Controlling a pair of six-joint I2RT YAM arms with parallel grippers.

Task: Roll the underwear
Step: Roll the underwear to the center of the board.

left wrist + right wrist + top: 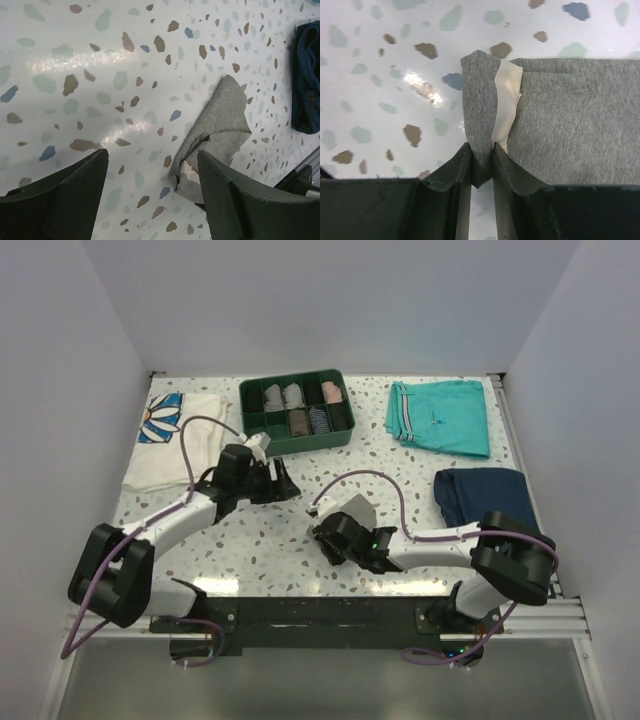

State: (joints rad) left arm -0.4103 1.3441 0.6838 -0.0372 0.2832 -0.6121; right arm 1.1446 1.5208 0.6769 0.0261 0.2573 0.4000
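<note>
The underwear (357,511) is a small grey cloth with a cream inner band, lying near the middle of the table. In the right wrist view it (560,120) fills the right half, one folded edge pinched between the jaws. My right gripper (481,165) is shut on that edge; in the top view it (327,537) sits at the cloth's near left corner. My left gripper (152,192) is open and empty above bare table, left of the underwear (220,125); in the top view it (282,483) is to the cloth's far left.
A green divided tray (244,398) with rolled garments stands at the back centre. Teal shorts (440,415) lie back right, a navy folded garment (485,495) at right, also showing in the left wrist view (306,80). A white floral cloth (175,435) lies at left.
</note>
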